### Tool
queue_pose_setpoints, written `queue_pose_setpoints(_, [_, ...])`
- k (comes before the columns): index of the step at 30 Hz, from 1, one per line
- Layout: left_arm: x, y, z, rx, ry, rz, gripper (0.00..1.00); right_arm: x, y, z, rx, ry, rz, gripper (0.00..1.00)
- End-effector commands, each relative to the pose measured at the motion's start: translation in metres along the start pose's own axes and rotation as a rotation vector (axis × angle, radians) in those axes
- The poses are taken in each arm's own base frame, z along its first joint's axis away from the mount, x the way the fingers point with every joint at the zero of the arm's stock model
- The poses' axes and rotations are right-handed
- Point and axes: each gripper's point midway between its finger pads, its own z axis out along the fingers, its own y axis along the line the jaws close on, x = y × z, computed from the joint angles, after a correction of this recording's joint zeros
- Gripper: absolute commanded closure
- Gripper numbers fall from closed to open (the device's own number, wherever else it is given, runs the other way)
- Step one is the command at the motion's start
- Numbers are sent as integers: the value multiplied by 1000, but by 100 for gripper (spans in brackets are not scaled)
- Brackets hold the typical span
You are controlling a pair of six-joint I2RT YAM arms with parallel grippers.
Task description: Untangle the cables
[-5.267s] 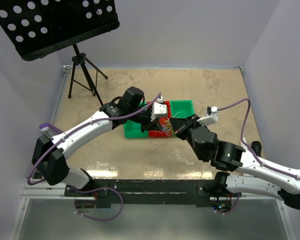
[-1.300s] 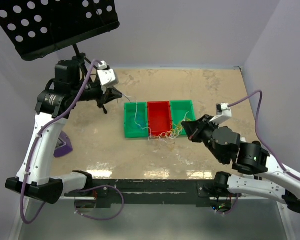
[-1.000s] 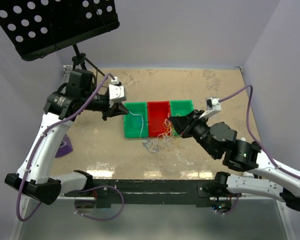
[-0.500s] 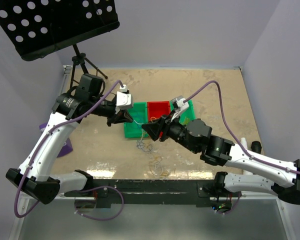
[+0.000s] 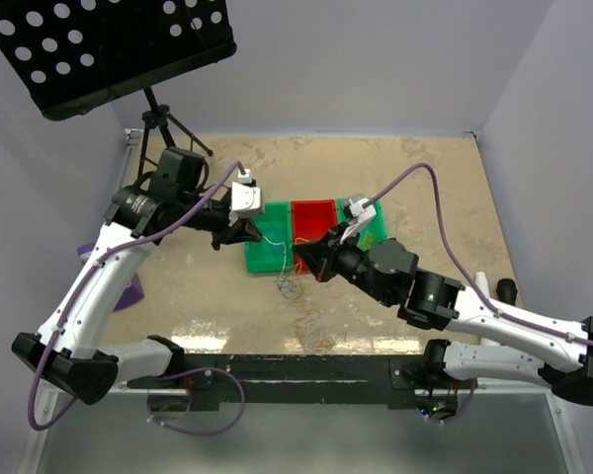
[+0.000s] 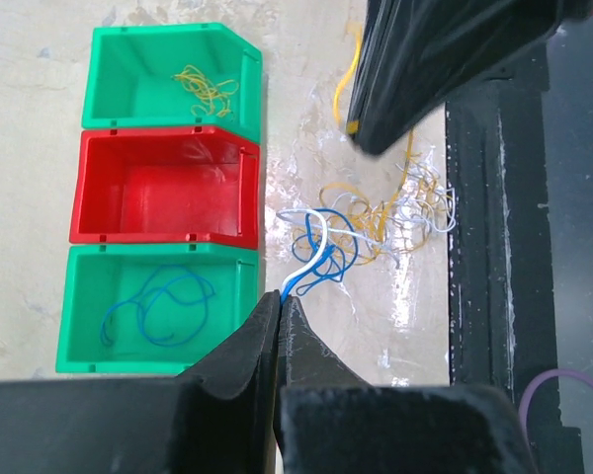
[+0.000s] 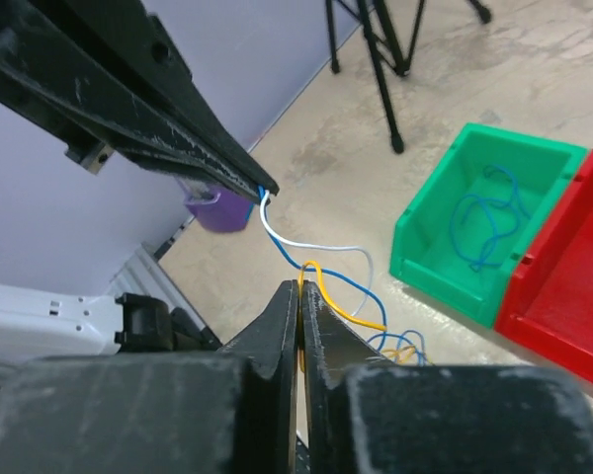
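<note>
The table (image 5: 425, 188) is a mottled beige slab; at its far left corner a black perforated music stand (image 5: 109, 49) rises on a tripod. The left arm (image 5: 99, 276) arches in from the left and the right arm (image 5: 494, 316) from the near right; both point toward the middle of the table. Three bins sit side by side there: the left green bin (image 6: 153, 336), the red bin (image 6: 158, 193) and the right green bin (image 6: 173, 59). A thin blue loop (image 6: 158, 301) lies in the left green bin; yellow loops (image 6: 206, 87) lie in the right green one; no cable shows in the red one. A small purple object (image 7: 222, 207) stands at the left edge of the table.

The tangle of cables (image 6: 376, 212), yellow, blue and whitish strands, lies on the table just near of the bins, close to the near edge; from above it shows as a loose scatter (image 5: 296, 291).

The left gripper (image 6: 280, 296) has its fingers pressed together on the end of a blue and white cable (image 6: 311, 262); that cable runs from the tips down into the tangle. The right gripper (image 7: 300, 286) is likewise pinched closed, on a yellow cable (image 7: 341, 306) that arcs from between its tips toward the pile. The two sets of tips are near each other but apart; the left one sits farther to the left, above the left side of the left green bin.
</note>
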Motion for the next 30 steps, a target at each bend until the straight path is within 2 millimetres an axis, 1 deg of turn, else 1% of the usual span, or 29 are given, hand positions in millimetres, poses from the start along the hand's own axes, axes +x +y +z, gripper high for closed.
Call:
queue_pose_setpoints(1, [12,5,3,-42,21,27,100,-74,7,-32,30,-183,30,100])
queue_pose_setpoints(3, [21,10,5,-76,43,23,100,-94,10,-45,33,-212,26,100])
queue_pose_setpoints(8, [45,34,11,-192,100,-14,100,-125,13,-69,46,-247,24,100])
queue_pose_setpoints(10, [54,36,13,-205,124,-23,100,-140,12,-81,63,-280,35,100])
queue_pose_setpoints(13, [77,43,17,-240,186,-41,100,-162,5,-101,99,-346,62,100])
queue_pose_setpoints(16, [107,46,19,-271,267,-52,100,-184,-2,-118,146,-410,90,100])
queue_pose_setpoints(19, [117,40,20,-261,282,-48,100,-196,-10,-126,199,-449,98,100])
queue_pose_setpoints(21, [121,39,20,-266,285,-40,100,-197,-21,-128,265,-458,101,100])
queue_pose_setpoints(23, [129,41,19,-284,311,-34,100,-207,-29,-137,321,-480,105,100])
queue_pose_setpoints(25, [141,41,18,-290,350,-35,100,-225,-33,-155,348,-527,121,100])
queue_pose_setpoints(27, [154,42,19,-293,385,-35,100,-244,-35,-179,353,-586,146,100])
queue_pose_setpoints(30, [169,41,20,-304,418,-38,100,-265,-39,-206,366,-648,171,100])
